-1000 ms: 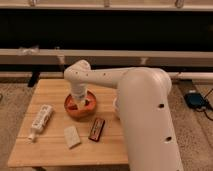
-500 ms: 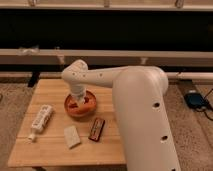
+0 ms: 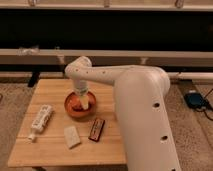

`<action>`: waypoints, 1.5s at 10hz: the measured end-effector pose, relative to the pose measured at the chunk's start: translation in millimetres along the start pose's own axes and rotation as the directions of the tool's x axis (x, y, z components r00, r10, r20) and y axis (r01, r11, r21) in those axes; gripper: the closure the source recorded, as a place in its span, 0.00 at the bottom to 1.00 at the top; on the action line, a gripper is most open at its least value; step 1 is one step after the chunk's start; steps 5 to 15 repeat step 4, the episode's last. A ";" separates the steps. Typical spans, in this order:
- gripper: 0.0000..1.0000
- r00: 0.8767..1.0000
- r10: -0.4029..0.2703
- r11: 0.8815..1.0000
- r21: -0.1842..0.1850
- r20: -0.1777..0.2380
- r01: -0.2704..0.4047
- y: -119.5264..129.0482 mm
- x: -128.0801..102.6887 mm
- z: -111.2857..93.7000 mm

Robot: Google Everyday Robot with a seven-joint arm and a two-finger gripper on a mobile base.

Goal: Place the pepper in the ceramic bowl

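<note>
- The wooden tabletop (image 3: 107, 92) fills the lower left of the frame, and the robot's large white arm (image 3: 145, 110) sweeps in from the lower right across its right side.
- The ceramic bowl (image 3: 70, 107), a shallow orange-brown dish, sits near the middle of the tabletop, just left of frame centre.
- The gripper (image 3: 82, 101) reaches down into the bowl from the arm's wrist, its pale tip inside the rim on the bowl's right half.
- Whether the fingers are apart, together or clamped on something cannot be told from this view.
- The pepper (image 3: 77, 105) appears only as a small reddish patch inside the bowl, just left of the gripper's tip; whether it lies on the bowl's floor or is held cannot be told.
- A white bottle (image 3: 40, 120) lies on its side at the left of the tabletop, well apart from the bowl.
- A pale flat packet (image 3: 71, 136) lies below the bowl, towards the lower left of the frame.
- A dark rectangular bar (image 3: 96, 129) with a red label lies just right of the packet, below the bowl and near the arm.
</note>
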 end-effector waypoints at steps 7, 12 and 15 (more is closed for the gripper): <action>0.20 1.000 -0.005 1.000 -0.002 0.009 0.005 -1.5 4.2 -7.9; 0.20 1.000 -0.005 1.000 -0.002 0.009 0.005 -1.5 4.2 -7.9; 0.20 1.000 -0.005 1.000 -0.002 0.009 0.005 -1.5 4.2 -7.9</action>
